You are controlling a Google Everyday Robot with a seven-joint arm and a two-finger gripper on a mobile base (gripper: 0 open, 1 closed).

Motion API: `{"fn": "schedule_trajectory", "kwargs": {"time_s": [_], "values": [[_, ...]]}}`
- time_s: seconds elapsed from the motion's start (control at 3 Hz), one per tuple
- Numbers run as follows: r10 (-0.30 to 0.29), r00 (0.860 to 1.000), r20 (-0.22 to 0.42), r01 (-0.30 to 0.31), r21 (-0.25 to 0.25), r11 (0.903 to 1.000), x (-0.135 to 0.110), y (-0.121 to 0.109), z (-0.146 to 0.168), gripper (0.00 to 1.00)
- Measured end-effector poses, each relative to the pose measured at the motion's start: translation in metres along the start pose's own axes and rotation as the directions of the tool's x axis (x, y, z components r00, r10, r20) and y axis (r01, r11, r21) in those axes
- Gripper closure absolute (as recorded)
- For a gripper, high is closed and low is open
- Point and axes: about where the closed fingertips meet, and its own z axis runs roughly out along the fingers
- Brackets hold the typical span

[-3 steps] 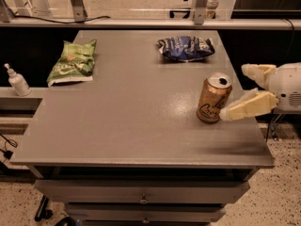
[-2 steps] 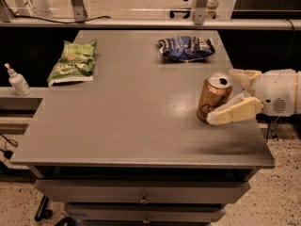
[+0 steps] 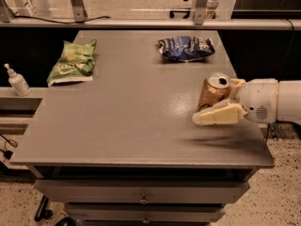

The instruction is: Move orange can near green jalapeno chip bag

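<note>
The orange can (image 3: 212, 91) stands upright on the grey table (image 3: 131, 121) near its right edge. My gripper (image 3: 215, 101) reaches in from the right at can height, open, with the can between its cream fingers. The near finger (image 3: 217, 115) lies in front of the can's base, and the far finger (image 3: 236, 83) shows behind the can. The green jalapeno chip bag (image 3: 73, 62) lies flat at the table's far left, well apart from the can.
A dark blue chip bag (image 3: 186, 48) lies at the back of the table, right of centre. A small white pump bottle (image 3: 18, 81) stands on a lower ledge to the left. Drawers (image 3: 141, 197) sit below the table's front edge.
My gripper has moved left, further in around the can, so that its fingers now straddle it. The can and both bags have not moved.
</note>
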Motion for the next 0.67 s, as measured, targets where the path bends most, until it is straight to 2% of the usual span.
{"fn": "schedule_trajectory", "kwargs": {"time_s": [0.67], "values": [[-0.010, 1.000, 0.012, 0.010, 0.016, 0.9998, 0.0021, -0.0020, 0.0021, 0.65]]}}
